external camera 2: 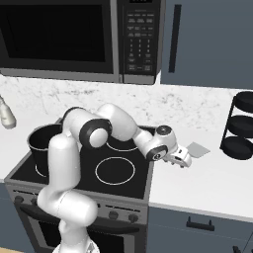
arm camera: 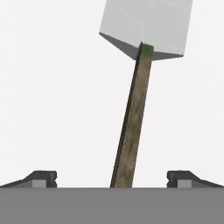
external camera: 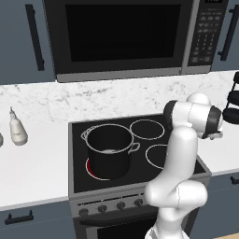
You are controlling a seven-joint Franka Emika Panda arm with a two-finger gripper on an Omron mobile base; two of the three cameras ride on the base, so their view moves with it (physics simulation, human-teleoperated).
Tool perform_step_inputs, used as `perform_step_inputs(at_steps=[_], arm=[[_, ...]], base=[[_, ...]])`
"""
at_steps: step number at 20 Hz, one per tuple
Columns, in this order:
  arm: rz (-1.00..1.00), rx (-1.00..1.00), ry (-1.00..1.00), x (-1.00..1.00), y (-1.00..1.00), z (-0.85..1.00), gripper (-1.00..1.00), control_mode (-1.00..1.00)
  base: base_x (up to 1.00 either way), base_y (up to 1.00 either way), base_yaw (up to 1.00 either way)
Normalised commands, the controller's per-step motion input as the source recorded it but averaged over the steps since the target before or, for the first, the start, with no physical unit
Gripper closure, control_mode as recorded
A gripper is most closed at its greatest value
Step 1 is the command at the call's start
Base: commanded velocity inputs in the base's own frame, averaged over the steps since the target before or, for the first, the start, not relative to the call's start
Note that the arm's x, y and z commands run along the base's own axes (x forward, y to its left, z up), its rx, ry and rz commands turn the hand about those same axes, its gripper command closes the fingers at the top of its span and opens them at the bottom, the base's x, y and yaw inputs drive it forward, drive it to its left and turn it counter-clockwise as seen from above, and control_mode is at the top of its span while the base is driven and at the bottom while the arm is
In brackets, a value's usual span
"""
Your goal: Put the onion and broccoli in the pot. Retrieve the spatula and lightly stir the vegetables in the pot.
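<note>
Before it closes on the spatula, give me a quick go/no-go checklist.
1. Gripper open: ok, fingertips wide apart.
2. Spatula handle centred between the jaws: ok in the hand view.
3. Spatula lying flat on the counter right of the stove: ok.
4. Fingers low enough to grip the handle: cannot tell.
5. Pot on the front left burner, uncovered: ok.
6. Onion and broccoli in the pot: cannot tell.

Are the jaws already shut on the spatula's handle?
No. In the hand view the spatula handle runs between the widely spread fingertips of the gripper, touching neither.
</note>
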Motion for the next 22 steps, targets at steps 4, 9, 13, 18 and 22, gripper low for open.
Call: perform_step_inputs(at_steps=[4, 9, 13, 18, 22], arm=[[0.00, 0.00, 0.00, 0.08, 0.00, -0.20, -1.00, -1.00], [0.00, 0.01, 0.00, 0.00, 0.00, -0.21, -1.00, -1.00], [0.00, 0.02, 0.00, -0.02, 0.00, -0.21, 1.00, -1.00], [0.00, 0.01, 0.00, -0.14, 0.00, -0.24, 1.00, -1.00], [0.00, 0.01, 0.00, -0.02, 0.00, -0.22, 1.00, -1.00]], base=[[0.00, 0.00, 0.00], [0.00, 0.00, 0.00], [0.00, 0.00, 0.00], [0.00, 0.00, 0.00], [0.00, 0.00, 0.00]])
